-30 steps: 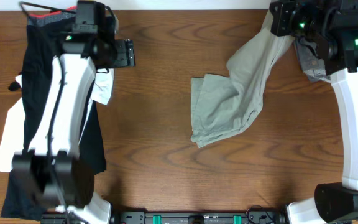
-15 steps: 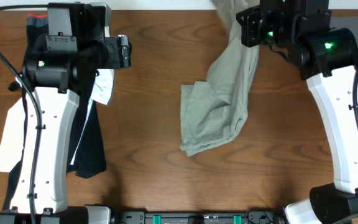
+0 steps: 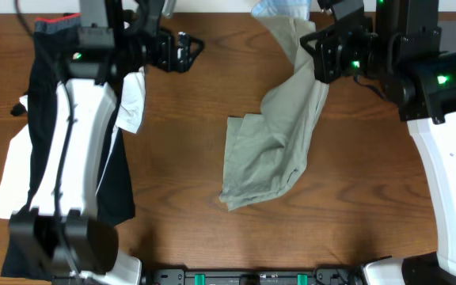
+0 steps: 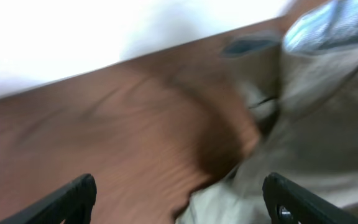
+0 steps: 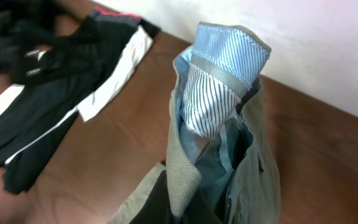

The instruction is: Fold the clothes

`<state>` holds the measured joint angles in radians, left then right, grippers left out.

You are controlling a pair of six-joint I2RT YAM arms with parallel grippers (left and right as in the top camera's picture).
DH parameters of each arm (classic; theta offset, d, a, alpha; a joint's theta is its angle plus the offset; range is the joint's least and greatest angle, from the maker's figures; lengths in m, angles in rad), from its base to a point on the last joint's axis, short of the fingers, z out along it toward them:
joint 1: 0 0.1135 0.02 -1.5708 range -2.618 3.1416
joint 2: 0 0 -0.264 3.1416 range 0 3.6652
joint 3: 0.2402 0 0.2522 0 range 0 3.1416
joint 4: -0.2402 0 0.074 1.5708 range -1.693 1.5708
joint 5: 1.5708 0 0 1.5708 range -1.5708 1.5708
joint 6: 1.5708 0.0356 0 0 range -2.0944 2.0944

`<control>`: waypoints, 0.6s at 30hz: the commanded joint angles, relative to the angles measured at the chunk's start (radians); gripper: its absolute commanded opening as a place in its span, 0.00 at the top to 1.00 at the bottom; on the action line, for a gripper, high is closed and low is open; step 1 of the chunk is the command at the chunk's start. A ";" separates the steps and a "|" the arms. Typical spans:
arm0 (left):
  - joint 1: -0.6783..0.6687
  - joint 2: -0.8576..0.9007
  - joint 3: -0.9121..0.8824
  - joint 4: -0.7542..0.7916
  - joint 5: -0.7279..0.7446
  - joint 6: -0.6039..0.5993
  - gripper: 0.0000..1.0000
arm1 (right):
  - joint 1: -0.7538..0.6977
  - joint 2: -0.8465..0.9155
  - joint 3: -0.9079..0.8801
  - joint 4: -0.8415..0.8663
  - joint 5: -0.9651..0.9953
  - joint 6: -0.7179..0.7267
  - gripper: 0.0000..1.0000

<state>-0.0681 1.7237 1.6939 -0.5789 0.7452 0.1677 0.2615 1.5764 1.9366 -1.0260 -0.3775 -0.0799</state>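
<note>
Holding the shorts (image 3: 271, 150) pinched in my right tool (image 3: 317, 47).
They trailed lengthwise toward the counter's (image 3: 180, 158) near edge; my spread left tool (image 3: 187, 49) lay to their left.

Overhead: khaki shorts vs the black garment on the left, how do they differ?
Colour: the khaki shorts are light beige; the black garment is dark.
Pose: the shorts are held up at one end by the right gripper, the rest trailing on the table; the black garment lies flat, ungripped.
Place: shorts mid-table; black garment at the left side, partly under the left arm.
Shared: both are cloth on the table, neither folded.
</note>
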 commanded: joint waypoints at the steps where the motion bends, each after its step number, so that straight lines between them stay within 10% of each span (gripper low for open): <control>1: 0.000 0.092 0.007 0.119 0.380 0.041 0.13 | 0.017 -0.015 0.028 -0.019 -0.085 -0.054 0.99; 7: -0.019 0.198 0.007 0.356 0.649 -0.020 0.12 | 0.017 -0.015 0.028 -0.037 -0.110 -0.069 0.99; 18: -0.106 0.219 0.007 0.466 0.688 -0.032 0.12 | 0.017 -0.014 0.028 -0.037 -0.113 -0.094 0.99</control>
<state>-0.1612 1.9404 1.6932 -0.1326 1.3762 0.1535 0.2615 1.5757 1.9366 -1.0668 -0.4610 -0.1448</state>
